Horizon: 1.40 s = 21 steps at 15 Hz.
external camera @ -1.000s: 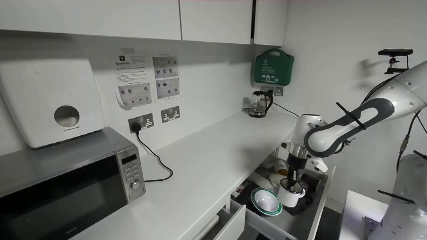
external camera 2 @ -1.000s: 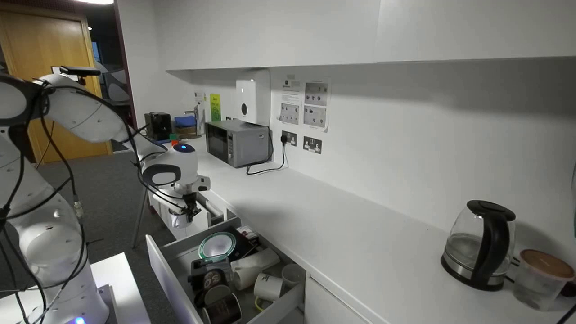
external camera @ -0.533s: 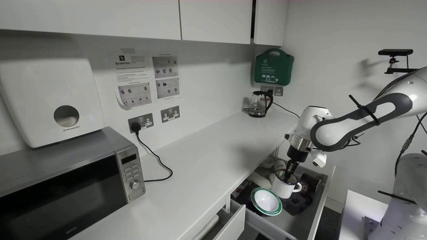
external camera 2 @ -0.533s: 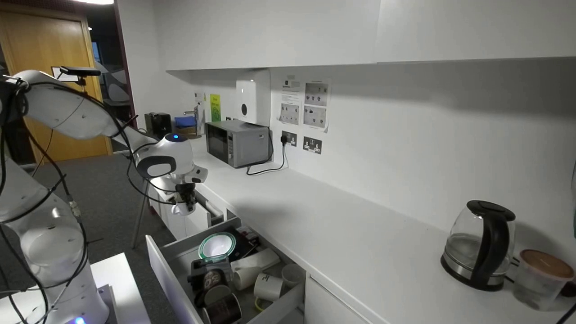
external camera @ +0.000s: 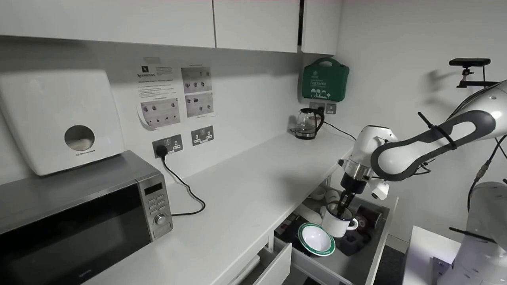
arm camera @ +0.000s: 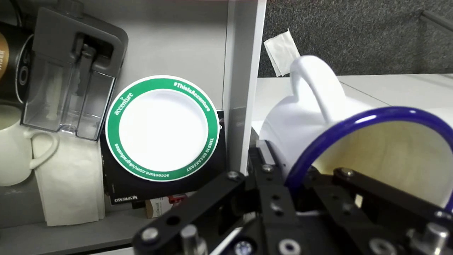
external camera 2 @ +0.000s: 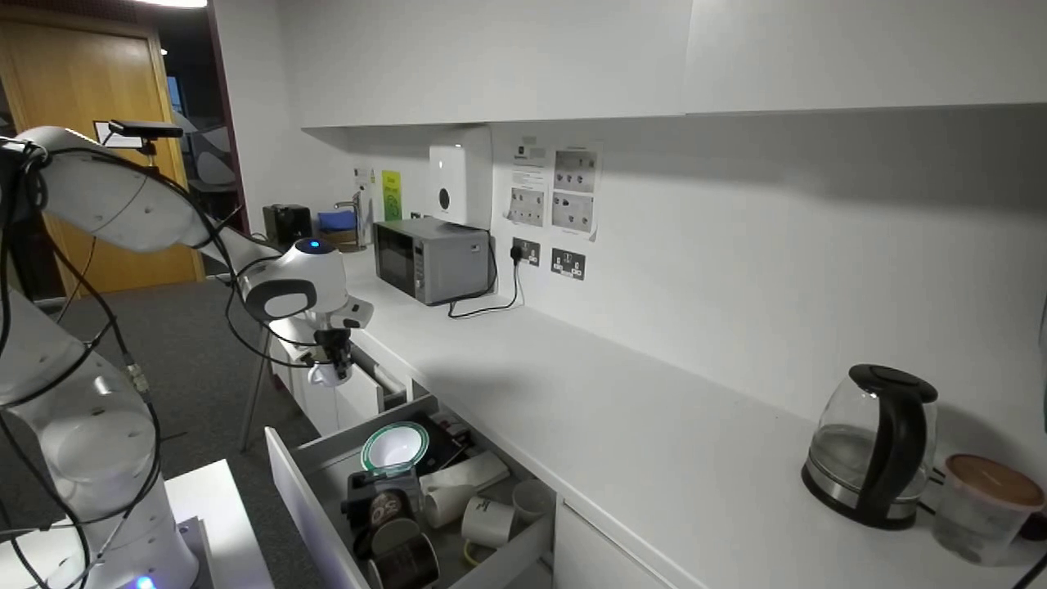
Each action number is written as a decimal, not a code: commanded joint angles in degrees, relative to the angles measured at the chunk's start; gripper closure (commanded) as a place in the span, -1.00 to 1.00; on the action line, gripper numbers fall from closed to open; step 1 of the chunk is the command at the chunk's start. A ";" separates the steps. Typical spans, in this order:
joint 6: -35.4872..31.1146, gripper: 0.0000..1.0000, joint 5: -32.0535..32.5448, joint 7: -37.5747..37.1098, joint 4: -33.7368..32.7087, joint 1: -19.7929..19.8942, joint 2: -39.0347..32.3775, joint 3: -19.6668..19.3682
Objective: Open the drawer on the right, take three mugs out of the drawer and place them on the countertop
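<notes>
My gripper (arm camera: 288, 164) is shut on the wall of a white mug (arm camera: 283, 120) with a dark blue rim, one finger inside it and one outside. The mug hangs tilted in the air, its handle pointing away from the counter in an exterior view (external camera: 336, 227). The drawer (external camera 2: 286, 491) stands pulled out. In it lie a pale mug (external camera 2: 446, 505), a white mug (external camera 2: 488, 523) with a yellow handle, and a dark mug (external camera 2: 406, 563). In the wrist view the drawer's side wall (arm camera: 244, 88) passes left of the held mug. The white countertop (external camera: 245, 198) runs alongside.
A green-rimmed white bowl (arm camera: 162, 129), a black box (arm camera: 124, 191) and a grey container (arm camera: 76, 74) share the drawer. A smaller drawer (external camera: 275, 267) beside it is also pulled out. Kettle (external camera 2: 871, 450), lidded jar (external camera 2: 986, 511) and microwave (external camera 2: 442, 262) stand on the counter, under wall cabinets (external camera 2: 523, 57).
The arm has lifted the held mug higher and drawn back slightly, tilting a little. In the last half second it has moved only slightly. The drawer's contents have stayed put.
</notes>
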State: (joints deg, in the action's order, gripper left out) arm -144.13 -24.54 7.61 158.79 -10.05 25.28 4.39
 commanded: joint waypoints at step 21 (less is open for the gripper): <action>2.56 0.98 12.46 -12.02 -17.26 -0.50 -9.53 5.50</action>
State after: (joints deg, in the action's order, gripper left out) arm -144.09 -16.69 -0.32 147.80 -11.63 19.02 8.06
